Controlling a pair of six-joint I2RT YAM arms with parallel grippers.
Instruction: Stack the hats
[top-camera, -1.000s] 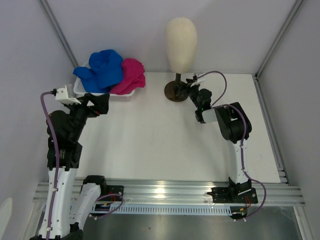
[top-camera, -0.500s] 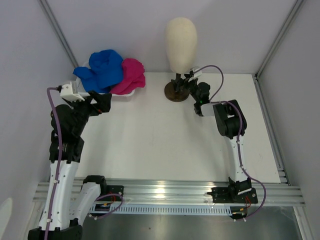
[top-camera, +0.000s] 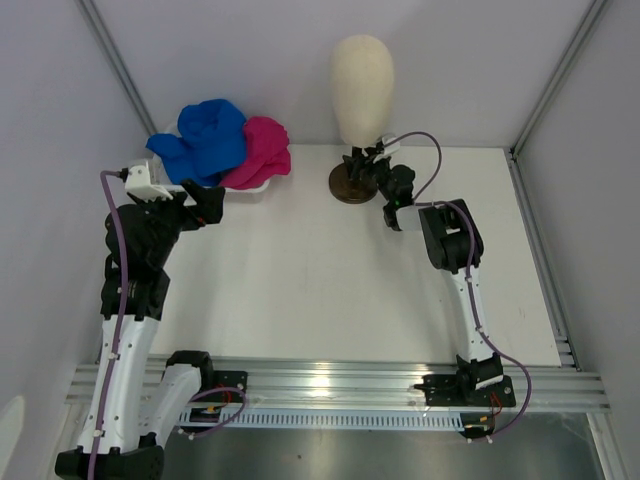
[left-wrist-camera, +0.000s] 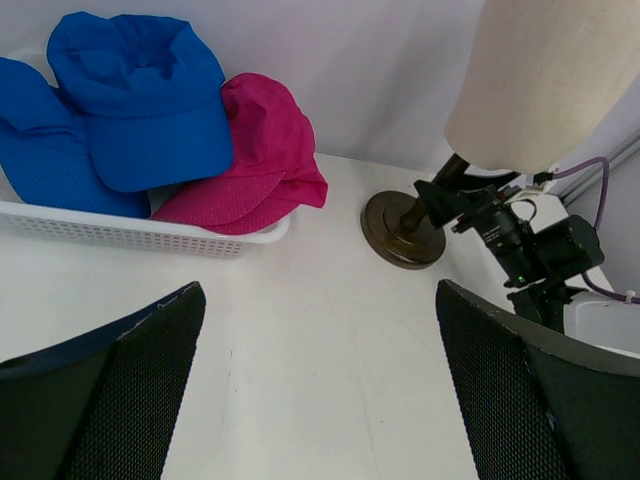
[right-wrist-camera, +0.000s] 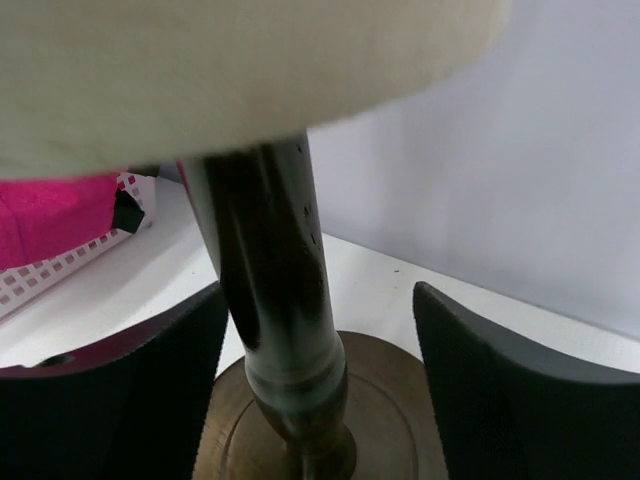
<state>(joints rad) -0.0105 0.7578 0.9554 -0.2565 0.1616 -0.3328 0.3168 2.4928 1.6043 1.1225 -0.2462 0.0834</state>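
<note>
Royal blue hats (top-camera: 205, 140) and a magenta pink hat (top-camera: 260, 150) lie heaped in a white mesh basket (top-camera: 245, 190) at the back left. They also show in the left wrist view: blue hats (left-wrist-camera: 140, 100), pink hat (left-wrist-camera: 255, 150). My left gripper (top-camera: 205, 205) is open and empty, just in front of the basket. My right gripper (top-camera: 362, 165) is open, its jaws either side of the dark post (right-wrist-camera: 275, 310) of the mannequin head stand, not touching it.
The cream mannequin head (top-camera: 362, 85) stands on a dark round base (top-camera: 350, 187) at the back centre. Its base (left-wrist-camera: 400, 230) and my right arm (left-wrist-camera: 520, 245) show in the left wrist view. Grey walls close in on both sides.
My right gripper has moved forward to the stand's post, which now sits between its jaws. My left arm has shifted slightly toward the basket.
</note>
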